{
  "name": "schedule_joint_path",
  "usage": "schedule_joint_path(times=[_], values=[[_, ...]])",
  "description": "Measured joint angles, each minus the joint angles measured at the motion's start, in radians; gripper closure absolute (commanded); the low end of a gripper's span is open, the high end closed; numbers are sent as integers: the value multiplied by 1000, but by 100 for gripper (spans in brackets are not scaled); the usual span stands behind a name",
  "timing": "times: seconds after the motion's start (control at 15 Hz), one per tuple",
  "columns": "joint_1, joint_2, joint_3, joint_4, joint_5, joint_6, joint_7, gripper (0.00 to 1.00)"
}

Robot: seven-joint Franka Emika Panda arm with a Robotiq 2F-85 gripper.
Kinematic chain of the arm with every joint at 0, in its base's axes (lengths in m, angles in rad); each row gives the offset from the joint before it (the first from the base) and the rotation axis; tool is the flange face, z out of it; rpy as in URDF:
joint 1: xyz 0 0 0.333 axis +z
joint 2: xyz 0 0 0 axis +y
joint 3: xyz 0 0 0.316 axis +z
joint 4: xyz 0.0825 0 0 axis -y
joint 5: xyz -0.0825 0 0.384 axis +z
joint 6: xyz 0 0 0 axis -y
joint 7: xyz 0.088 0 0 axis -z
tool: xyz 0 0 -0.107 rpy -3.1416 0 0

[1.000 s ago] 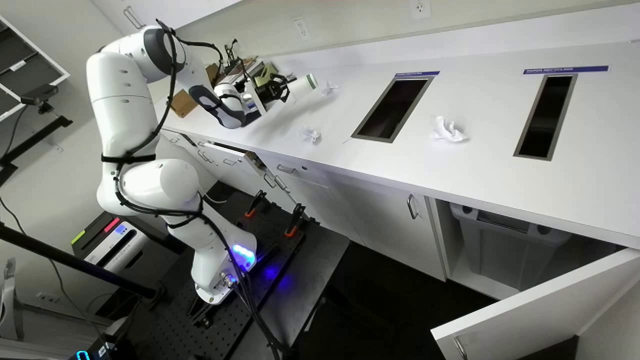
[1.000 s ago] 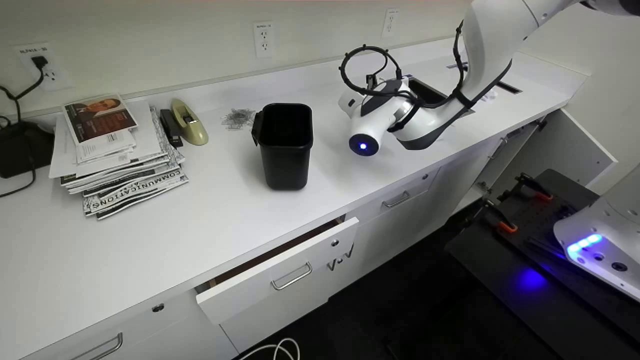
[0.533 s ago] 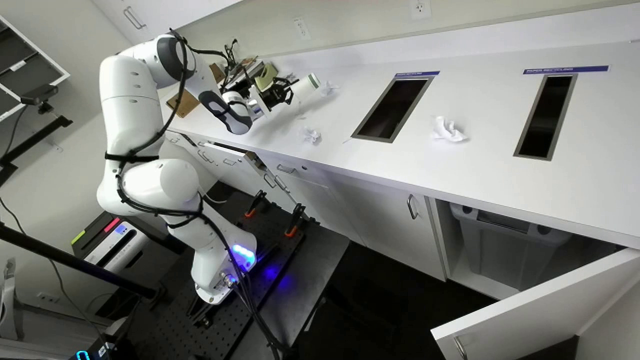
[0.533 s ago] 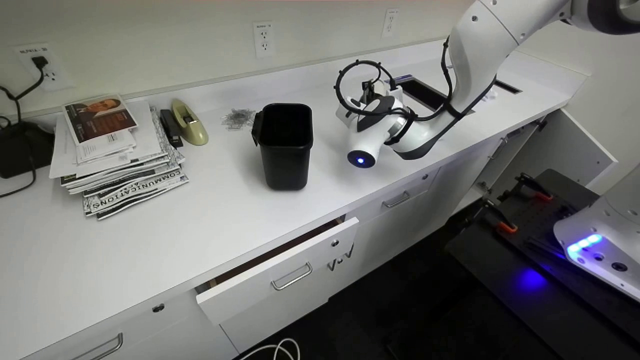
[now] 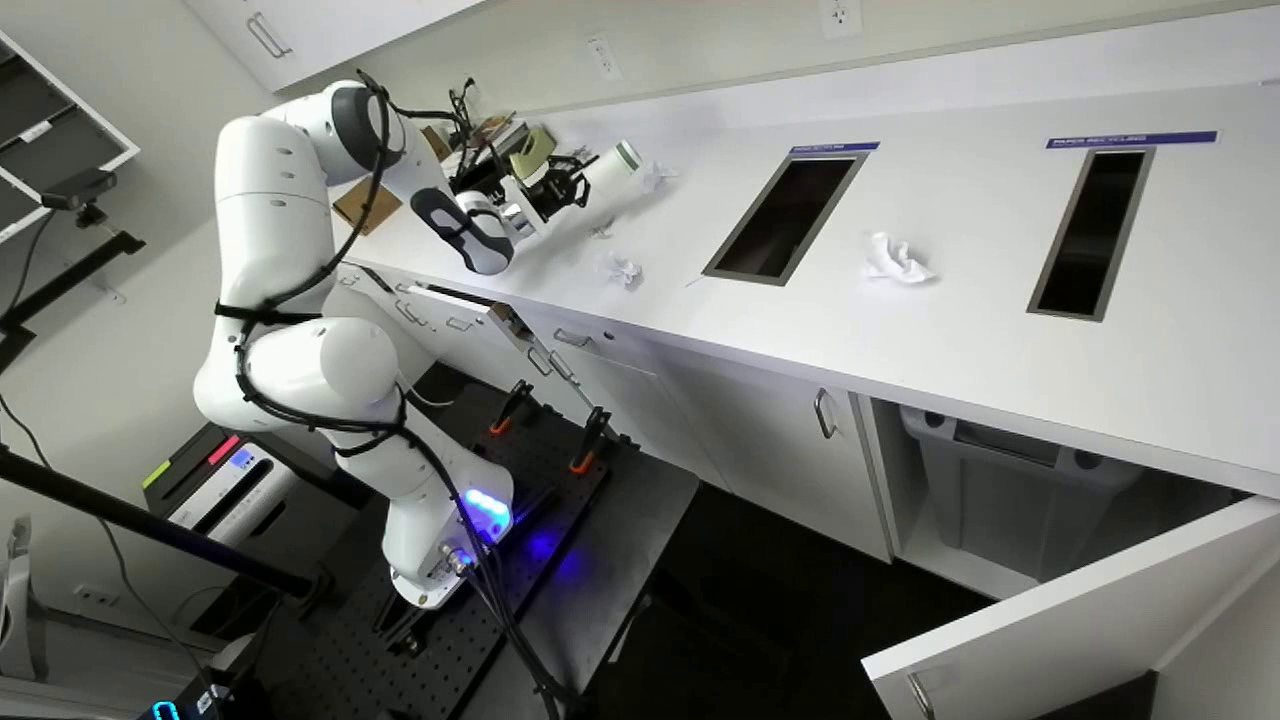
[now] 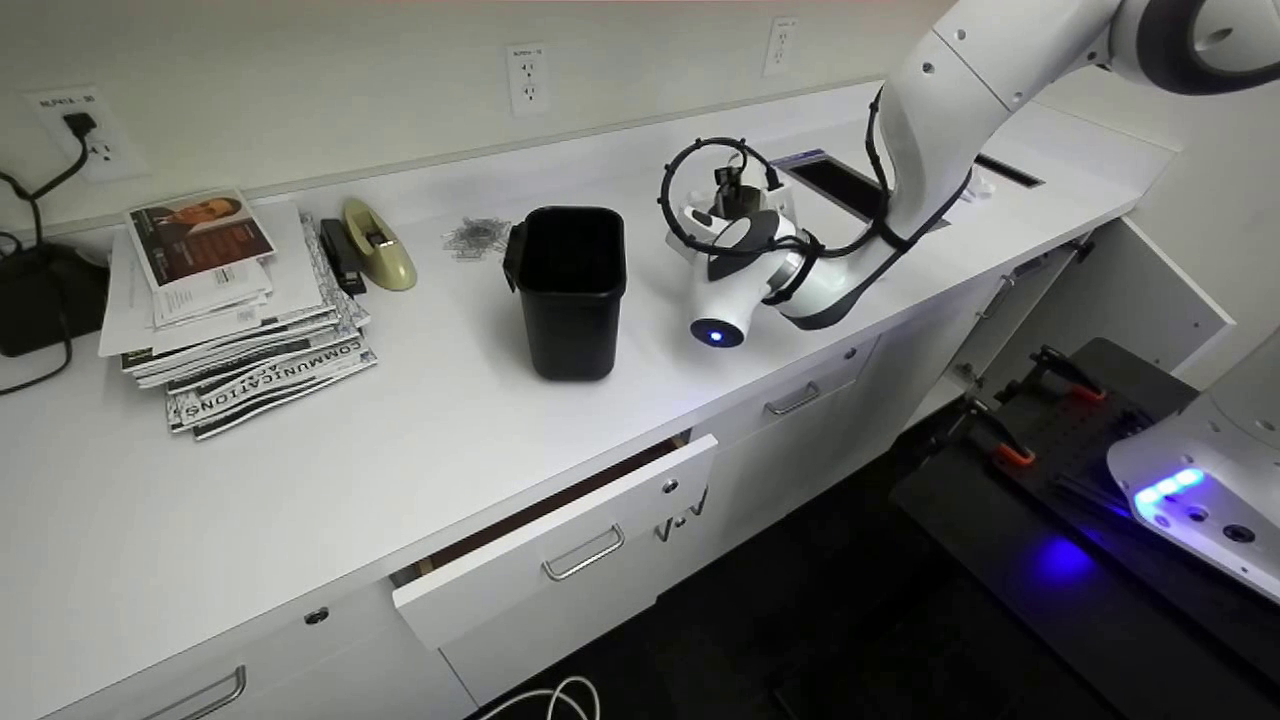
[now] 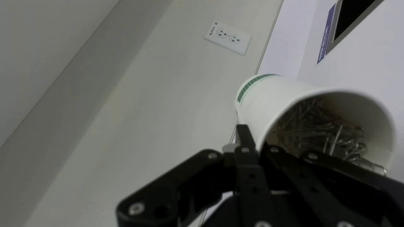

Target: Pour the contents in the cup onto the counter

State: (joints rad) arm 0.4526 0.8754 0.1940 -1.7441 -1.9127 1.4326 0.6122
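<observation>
Magazines (image 6: 265,385): stacked, one cover reading "COMMUNICATIONS".
Stapler (image 6: 342,257): black, just beside a green tape dispenser (image 6: 394,264).
Loose paper clips (image 6: 477,238): scattered on the counter (image 6: 450,420).
Bin (image 6: 567,325): black, upright on the same counter.
Claw (image 7: 256,142): pinching the wall of the paper cup (image 5: 612,170).
Paper cup: tilted above the counter, green-banded, holding wire clips (image 7: 331,138).
Crumpled paper (image 5: 895,262): between two slots (image 5: 785,218).
Purple label (image 5: 1130,140): "PAPER RECYCLING", at the rightmost slot.
</observation>
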Motion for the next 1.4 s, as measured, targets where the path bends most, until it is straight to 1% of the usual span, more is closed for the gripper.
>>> schedule_joint_path(times=[0.53,0.93,1.13,1.4], values=[[1,40,0,37,-52,-40,-74,99],[-5,46,17,62,-51,-43,-79,99],[-21,27,54,77,-21,-43,-59,99],[-47,-54,123,74,91,-37,-2,99]])
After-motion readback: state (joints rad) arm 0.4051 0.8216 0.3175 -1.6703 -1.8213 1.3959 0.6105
